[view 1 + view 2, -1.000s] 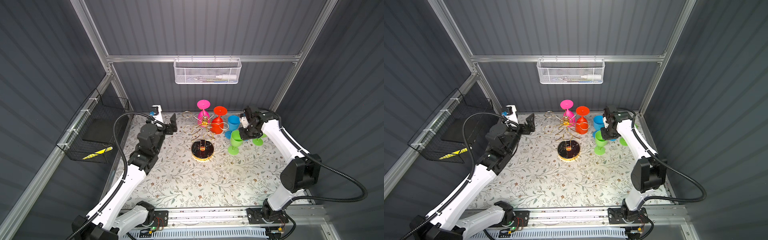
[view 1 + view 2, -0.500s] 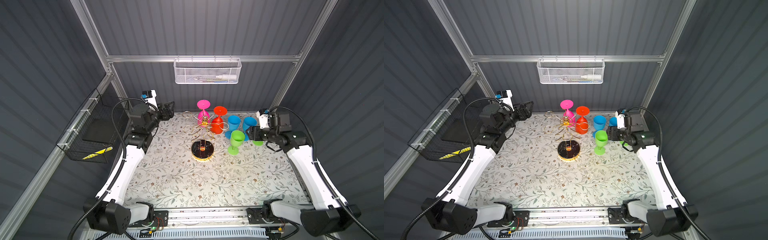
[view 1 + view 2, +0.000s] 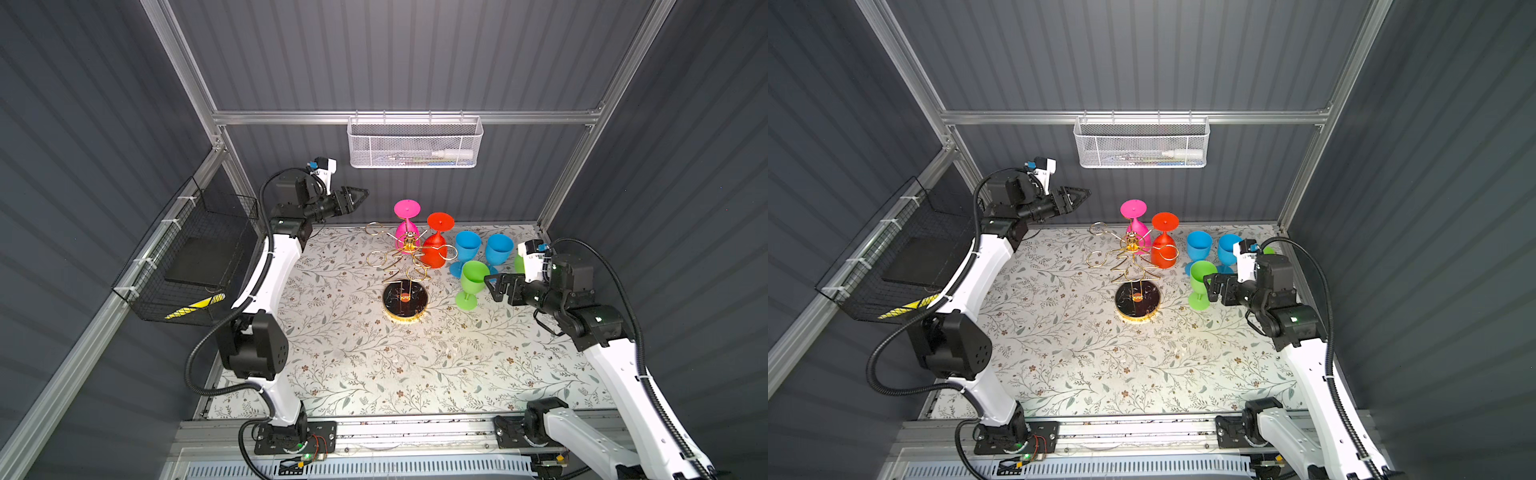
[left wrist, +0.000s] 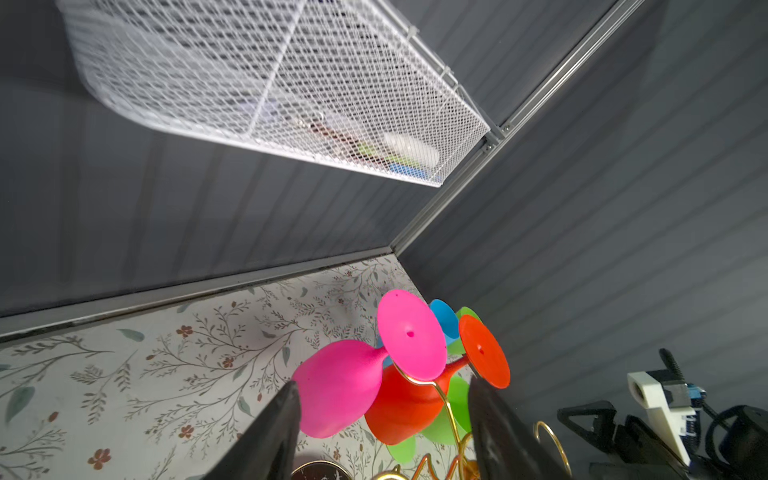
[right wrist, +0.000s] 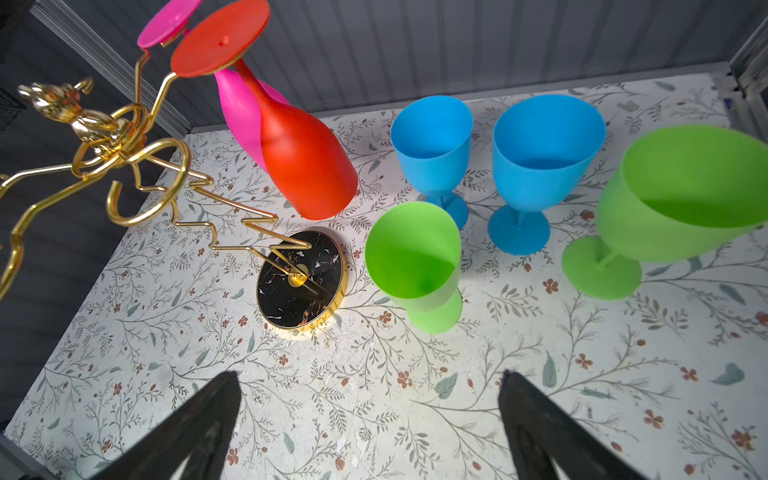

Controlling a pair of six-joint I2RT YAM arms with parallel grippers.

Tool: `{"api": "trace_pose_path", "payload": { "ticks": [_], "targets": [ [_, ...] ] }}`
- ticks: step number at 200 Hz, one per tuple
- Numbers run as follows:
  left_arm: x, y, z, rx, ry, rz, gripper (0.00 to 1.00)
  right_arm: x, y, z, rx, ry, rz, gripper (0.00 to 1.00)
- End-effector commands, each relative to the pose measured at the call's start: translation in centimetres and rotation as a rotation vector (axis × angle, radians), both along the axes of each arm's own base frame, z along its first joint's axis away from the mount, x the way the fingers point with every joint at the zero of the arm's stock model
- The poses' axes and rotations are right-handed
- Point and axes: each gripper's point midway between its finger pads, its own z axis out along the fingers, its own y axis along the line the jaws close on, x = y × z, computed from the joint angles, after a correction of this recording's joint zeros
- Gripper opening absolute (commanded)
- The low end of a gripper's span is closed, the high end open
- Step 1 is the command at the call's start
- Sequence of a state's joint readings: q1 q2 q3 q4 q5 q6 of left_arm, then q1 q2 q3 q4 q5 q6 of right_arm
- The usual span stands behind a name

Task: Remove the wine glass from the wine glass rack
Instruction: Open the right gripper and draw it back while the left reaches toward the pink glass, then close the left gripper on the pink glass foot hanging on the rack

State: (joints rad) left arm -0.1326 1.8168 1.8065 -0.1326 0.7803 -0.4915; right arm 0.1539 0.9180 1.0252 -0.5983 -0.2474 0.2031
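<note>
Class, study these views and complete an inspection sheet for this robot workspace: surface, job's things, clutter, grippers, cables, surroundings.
Surface: floral mat, no spills seen.
Job's things: wine glass rack upright mid-mat; pink glass and red glass hang from it, foot up; blue glasses and green glasses stand upright on the mat, on the right arm's side.
Clutter: nothing seen.
Grippers: left gripper open, empty, raised near the back wall; right gripper open, empty, beside a green glass.
Cables: black hoses loop along both arms, clear of the glasses.
Surroundings: white mesh basket on the back rail; black wire basket on the left wall.
</note>
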Motion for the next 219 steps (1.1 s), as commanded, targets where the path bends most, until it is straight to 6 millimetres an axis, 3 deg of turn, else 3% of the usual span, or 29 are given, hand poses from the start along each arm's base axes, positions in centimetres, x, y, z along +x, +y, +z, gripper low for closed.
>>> {"api": "trace_pose_path", "payload": {
  "ticks": [1, 48, 131, 161, 219],
  "targets": [
    [-0.8, -1.6, 0.0, -0.025, 0.048, -0.098, 0.65, -0.6, 0.3, 0.1, 0.034, -0.012, 0.009, 0.99],
    [0.1, -4.9, -1.8, 0.03, 0.073, -0.153, 0.65, -0.8, 0.3, -0.2, 0.038, 0.0, 0.007, 0.99],
    [1.2, -8.9, -4.4, 0.121, 0.092, -0.211, 0.65, -1.0, 0.3, -0.2, 0.036, -0.001, 0.011, 0.99],
    [1.4, -9.2, -5.5, 0.15, 0.107, -0.199, 0.65, -1.1, 0.2, -0.2, 0.029, -0.002, 0.01, 0.99],
    [1.2, -9.5, -5.9, 0.184, 0.095, -0.188, 0.62, -0.8, 0.3, -0.3, 0.028, -0.005, 0.013, 0.99]
  ]
}}
